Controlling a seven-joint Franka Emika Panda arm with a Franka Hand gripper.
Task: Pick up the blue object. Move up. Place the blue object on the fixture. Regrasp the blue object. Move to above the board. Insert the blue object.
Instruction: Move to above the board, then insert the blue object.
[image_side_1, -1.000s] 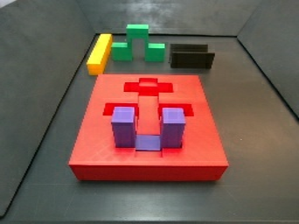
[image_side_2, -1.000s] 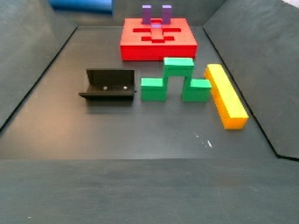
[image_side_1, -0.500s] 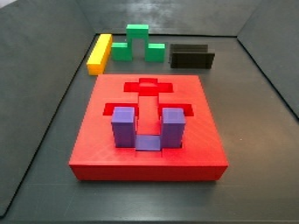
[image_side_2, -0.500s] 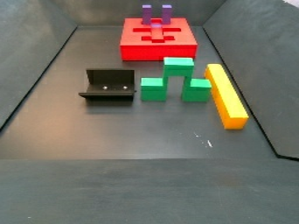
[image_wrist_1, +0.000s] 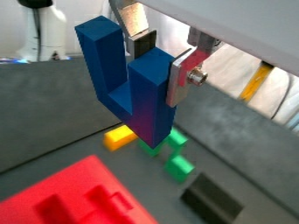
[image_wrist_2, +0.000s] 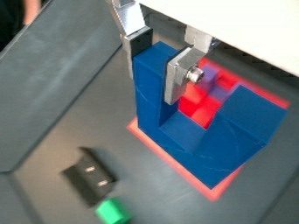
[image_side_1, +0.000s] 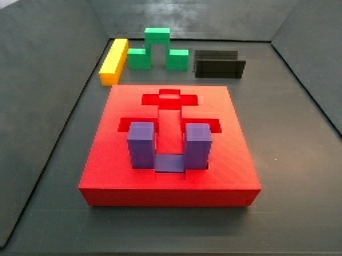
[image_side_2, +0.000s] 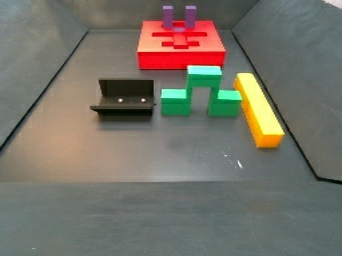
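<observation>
Wrist view, gripper: the gripper (image_wrist_1: 156, 63) is seen clamped on the blue object (image_wrist_1: 126, 77); one silver finger (image_wrist_1: 184, 75) is pressed flat against a prong, the opposite finger (image_wrist_1: 131, 19) is seen behind it.
Wrist view, blue object: it is held well above the floor; its two prongs run along its long axis, up toward the camera, with the joining base at the far, lower end; it is tilted in this picture.
Wrist view, below: the red board (image_wrist_1: 65, 198) is seen under the block; a yellow bar (image_wrist_1: 117, 136), green stepped block (image_wrist_1: 176, 154) and the black fixture (image_wrist_1: 212, 198) lie on the dark floor beyond.
Other wrist view, gripper: the gripper (image_wrist_2: 156, 55) is closed on a prong of the blue object (image_wrist_2: 187, 122); a finger (image_wrist_2: 181, 73) is pressed on the prong's side.
Other wrist view, position: the blue object hangs over the board (image_wrist_2: 249, 94), covering most of it; the fixture (image_wrist_2: 90, 178) and a green piece (image_wrist_2: 110, 211) are seen apart on the floor.
Side view, board: the board (image_side_1: 168, 190) lies in the foreground; a violet U-shaped block (image_side_1: 170, 145) stands in it, prongs upright; the fixture (image_side_1: 219, 66), green block (image_side_1: 160, 50) and yellow bar (image_side_1: 114, 59) lie behind; neither gripper nor blue object is in frame.
Other side view: the fixture (image_side_2: 123, 98) stands left of the green block (image_side_2: 201, 90) and yellow bar (image_side_2: 259, 108); the board (image_side_2: 183, 48) lies at the back with the violet block (image_side_2: 179, 15) on it; gripper and blue object are out of frame.
</observation>
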